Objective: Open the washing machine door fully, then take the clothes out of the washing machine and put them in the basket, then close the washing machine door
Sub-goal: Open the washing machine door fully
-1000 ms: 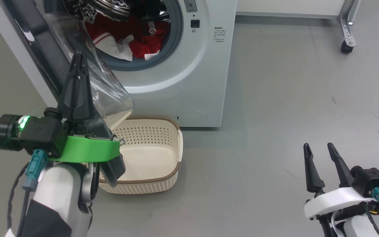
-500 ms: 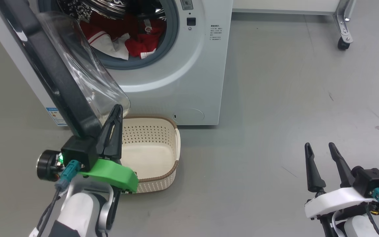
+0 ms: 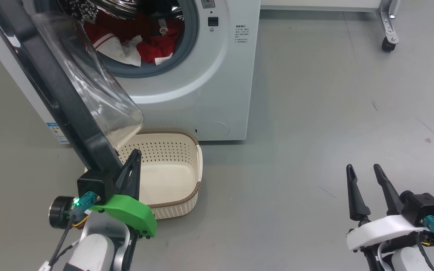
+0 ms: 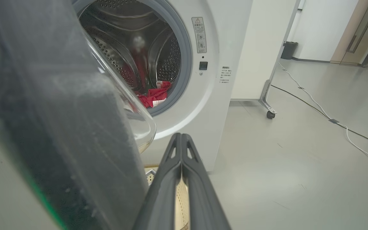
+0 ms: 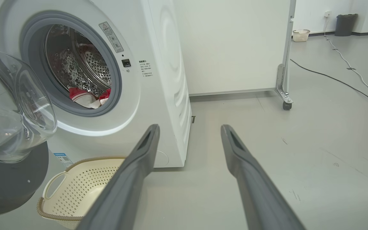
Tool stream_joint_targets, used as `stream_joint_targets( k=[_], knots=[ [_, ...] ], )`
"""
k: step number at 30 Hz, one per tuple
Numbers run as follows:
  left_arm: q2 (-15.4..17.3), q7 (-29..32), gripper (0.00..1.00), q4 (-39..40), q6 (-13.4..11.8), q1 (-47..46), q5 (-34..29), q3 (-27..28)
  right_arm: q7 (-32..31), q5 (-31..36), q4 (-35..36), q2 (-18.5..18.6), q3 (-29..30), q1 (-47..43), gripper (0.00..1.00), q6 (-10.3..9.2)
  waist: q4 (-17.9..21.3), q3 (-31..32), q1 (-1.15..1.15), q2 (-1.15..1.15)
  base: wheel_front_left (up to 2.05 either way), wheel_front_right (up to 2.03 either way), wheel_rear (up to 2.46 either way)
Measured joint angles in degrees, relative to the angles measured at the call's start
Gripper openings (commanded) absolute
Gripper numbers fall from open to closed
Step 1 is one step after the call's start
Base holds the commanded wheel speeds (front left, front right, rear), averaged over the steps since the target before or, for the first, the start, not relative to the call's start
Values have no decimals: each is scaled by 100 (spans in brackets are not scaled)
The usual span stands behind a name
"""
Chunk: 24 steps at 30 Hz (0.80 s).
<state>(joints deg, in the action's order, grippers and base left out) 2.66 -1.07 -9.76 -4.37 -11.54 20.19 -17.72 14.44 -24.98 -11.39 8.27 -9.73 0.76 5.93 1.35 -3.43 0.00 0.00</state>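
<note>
Red and white clothes [image 3: 147,45] lie heaped at the bottom of the drum of the washing machine [image 3: 209,86], just inside its grey ring. The washing machine door [image 3: 57,94] stands swung out from the machine's front. Its glass bowl hangs over the basket [image 3: 164,148], which sits empty on the floor at the machine's foot.

The left pincer [image 3: 136,152] is pressed shut and holds nothing, its tip low beside the door's bottom edge, in front of the machine. The right pincer [image 3: 362,166] is spread wide and empty, well out from the machine's front.

The door looks nearly or fully open, so the step in hand is probably a last push on it, or the turn toward the clothes. A push is best made on the black rim, not the glass. To reach the drum, an arm should come in past the bowl with the fingers spread, then pinch a thick fold.

The door's hinge and the machine's top are cut off. How many garments there are cannot be told. Whether the left fingers touch the door is unclear, and the door's rim blurs much of the left wrist view.
</note>
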Motion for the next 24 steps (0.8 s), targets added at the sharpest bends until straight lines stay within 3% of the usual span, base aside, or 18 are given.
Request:
stream_joint_targets(
  k=[24],
  knots=[
    [-51, -211, 0, -549, -90, -9, 198, 223, 0, 53, -87, -57, 21, 13, 100, 51, 52, -63, 0, 0, 0, 0, 0]
  ],
)
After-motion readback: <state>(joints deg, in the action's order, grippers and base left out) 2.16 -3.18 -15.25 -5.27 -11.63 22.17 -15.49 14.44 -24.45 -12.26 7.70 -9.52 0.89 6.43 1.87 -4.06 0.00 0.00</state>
